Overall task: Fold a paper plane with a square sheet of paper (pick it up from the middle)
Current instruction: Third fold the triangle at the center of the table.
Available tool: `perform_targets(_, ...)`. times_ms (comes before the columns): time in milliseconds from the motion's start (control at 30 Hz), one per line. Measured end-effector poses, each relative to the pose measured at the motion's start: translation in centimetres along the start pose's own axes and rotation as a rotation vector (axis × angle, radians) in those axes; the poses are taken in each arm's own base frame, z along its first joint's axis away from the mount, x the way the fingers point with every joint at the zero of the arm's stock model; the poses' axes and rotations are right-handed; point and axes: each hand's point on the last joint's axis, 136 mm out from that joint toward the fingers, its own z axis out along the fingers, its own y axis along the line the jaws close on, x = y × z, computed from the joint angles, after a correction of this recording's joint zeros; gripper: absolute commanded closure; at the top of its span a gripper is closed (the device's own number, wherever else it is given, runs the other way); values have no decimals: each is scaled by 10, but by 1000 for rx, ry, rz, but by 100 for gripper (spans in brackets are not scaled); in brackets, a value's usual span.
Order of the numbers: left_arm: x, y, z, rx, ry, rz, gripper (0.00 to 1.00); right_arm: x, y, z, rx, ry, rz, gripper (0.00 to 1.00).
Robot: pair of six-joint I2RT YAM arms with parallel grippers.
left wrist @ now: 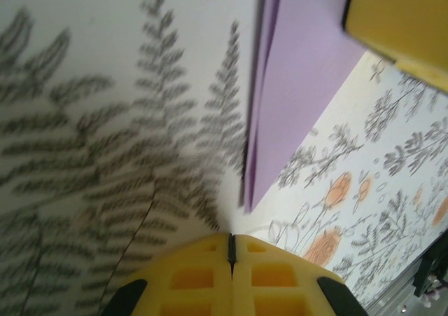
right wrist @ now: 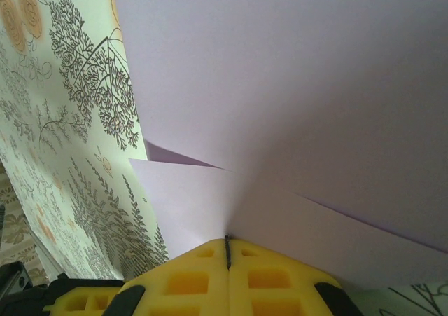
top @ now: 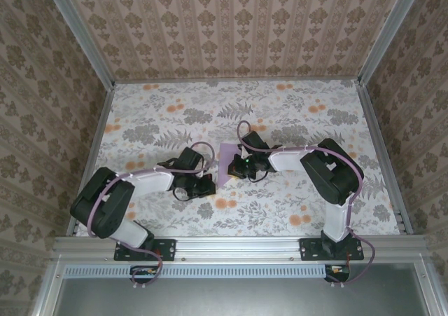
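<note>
two black robot arms reach inward over a floral-patterned bench (top: 301, 120), seen from above. the left hand (top: 208, 187) is closed and holds nothing. in its own wrist view its two yellow pads (left wrist: 189, 277) meet in a thin seam low over the bench, and a pointed corner of the lavender paper (left wrist: 294, 85) lies just ahead of the tips, apart from them. the right hand (top: 236, 167) is closed too, its tips against the paper (top: 227, 160) near the middle of the bench. in the right wrist view the pads (right wrist: 185, 281) meet right at the paper's (right wrist: 294, 85) edge, and it is hard to tell whether a layer is pinched between them or only pressed. the paper there shows overlapping folded layers with a crease, and it runs off the top and right of the frame. one of the right hand's yellow fingers (left wrist: 402, 29), cut off at the corner of the left wrist view, lies over the paper. from above, the right hand covers part of the sheet, so its full outline is unclear
</note>
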Motion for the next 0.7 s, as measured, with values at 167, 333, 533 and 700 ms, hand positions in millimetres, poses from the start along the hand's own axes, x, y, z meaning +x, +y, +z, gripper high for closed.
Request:
perform_targets(167, -13, -17, -21, 8, -70, 30, 84, 2, -2, -5, 3, -9, 13, 100)
perform_targets(333, -36, -44, -32, 43, -152, 81, 72, 8, -9, -22, 44, -32, 29, 84)
perform_targets(533, -48, -64, -14, 8, -155, 142, 68, -10, 5, -64, 26, -147, 19, 57)
perform_targets(700, -66, -70, 0, -55, -192, 173, 76, -21, -9, -88, 51, -220, 53, 45)
